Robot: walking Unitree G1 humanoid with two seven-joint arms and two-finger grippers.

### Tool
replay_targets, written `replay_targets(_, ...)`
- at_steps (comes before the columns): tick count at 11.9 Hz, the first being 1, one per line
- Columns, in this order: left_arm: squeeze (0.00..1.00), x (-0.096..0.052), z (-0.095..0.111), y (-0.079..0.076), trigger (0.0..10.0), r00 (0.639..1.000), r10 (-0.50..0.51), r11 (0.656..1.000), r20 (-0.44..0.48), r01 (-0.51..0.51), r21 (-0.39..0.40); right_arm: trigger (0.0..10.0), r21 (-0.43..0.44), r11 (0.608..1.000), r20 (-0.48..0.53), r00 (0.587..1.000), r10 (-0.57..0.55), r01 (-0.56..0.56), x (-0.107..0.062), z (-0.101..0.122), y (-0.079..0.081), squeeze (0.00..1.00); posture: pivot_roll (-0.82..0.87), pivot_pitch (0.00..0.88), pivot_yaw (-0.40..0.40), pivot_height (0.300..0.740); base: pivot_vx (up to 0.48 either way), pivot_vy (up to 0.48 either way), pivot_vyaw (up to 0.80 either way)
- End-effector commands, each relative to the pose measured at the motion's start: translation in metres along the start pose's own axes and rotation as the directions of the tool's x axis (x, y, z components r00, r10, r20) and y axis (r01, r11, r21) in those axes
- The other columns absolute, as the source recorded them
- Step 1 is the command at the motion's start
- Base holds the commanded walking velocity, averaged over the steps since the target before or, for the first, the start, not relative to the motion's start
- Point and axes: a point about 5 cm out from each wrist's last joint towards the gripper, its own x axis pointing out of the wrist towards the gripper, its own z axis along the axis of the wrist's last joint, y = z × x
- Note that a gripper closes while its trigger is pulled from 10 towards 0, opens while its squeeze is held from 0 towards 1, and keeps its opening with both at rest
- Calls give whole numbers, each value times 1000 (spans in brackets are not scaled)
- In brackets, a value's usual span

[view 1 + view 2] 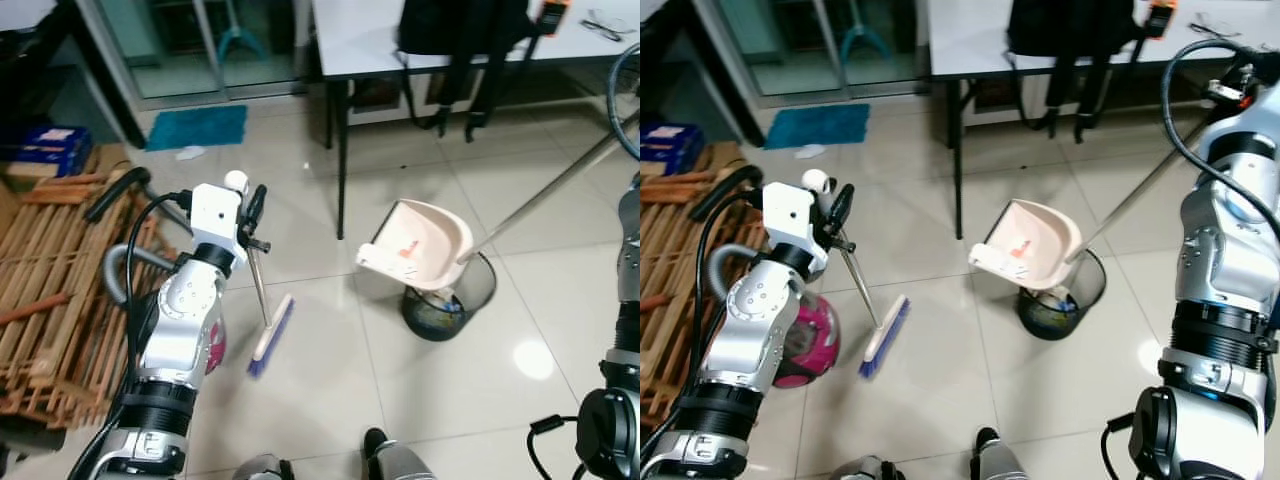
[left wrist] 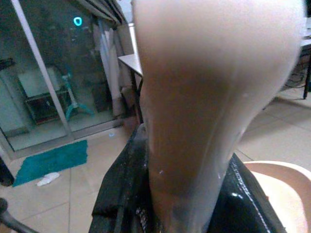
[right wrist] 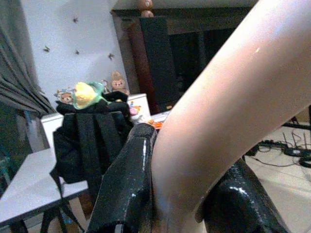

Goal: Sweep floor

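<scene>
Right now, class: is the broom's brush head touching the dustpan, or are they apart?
Apart. The left eye view shows the broom's brush head down on the floor tiles, with bare floor between it and the dustpan, which is tipped above the bin.

Room was pretty evenly lit, a blob of ceiling-light glare sat on the glossy floor tiles (image 1: 533,360), and both wrist cams had blurry, out-of-focus handles up close.

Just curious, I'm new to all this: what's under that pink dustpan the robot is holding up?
A black mesh bin stands on the floor under the dustpan. Some rubbish shows inside it, but the dustpan covers part of the opening, so the rest is hidden.
</scene>
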Motion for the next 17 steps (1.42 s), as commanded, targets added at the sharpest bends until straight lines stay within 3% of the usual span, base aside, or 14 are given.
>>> replay_targets(1, 0, 0, 8, 8, 10000, 999, 26, 1000, 32, -27, 14, 10000, 11, 1000, 57, 998, -4, 3, 1, 16, -3, 0, -72, 0, 81, 740, 319, 0, -800)
replay_targets(7, 0, -3, 6, 14, 10000, 998, 61, 998, 27, -61, 7, 10000, -25, 995, 23, 995, 93, -92, 0, 12, 20, 0, -66, 0, 64, 740, 347, 0, -753)
replay_targets(13, 0, -4, 2, 18, 10000, 995, 99, 995, 14, -99, 9, 10000, -16, 992, 3, 992, 123, -123, -1, 6, 23, 0, -63, 0, 63, 740, 0, 0, 0)
replay_targets(15, 0, -4, 1, 17, 10000, 995, 97, 995, 9, -97, 6, 10000, -44, 981, 51, 981, 189, -187, -2, 6, 35, 0, -62, 0, 64, 740, 0, 0, 0)
replay_targets(17, 0, -4, 1, 17, 10000, 995, 101, 995, 7, -101, 13, 10000, -48, 945, 102, 939, 327, -324, -12, -2, 66, 0, -62, 0, 63, 740, 0, 0, 0)
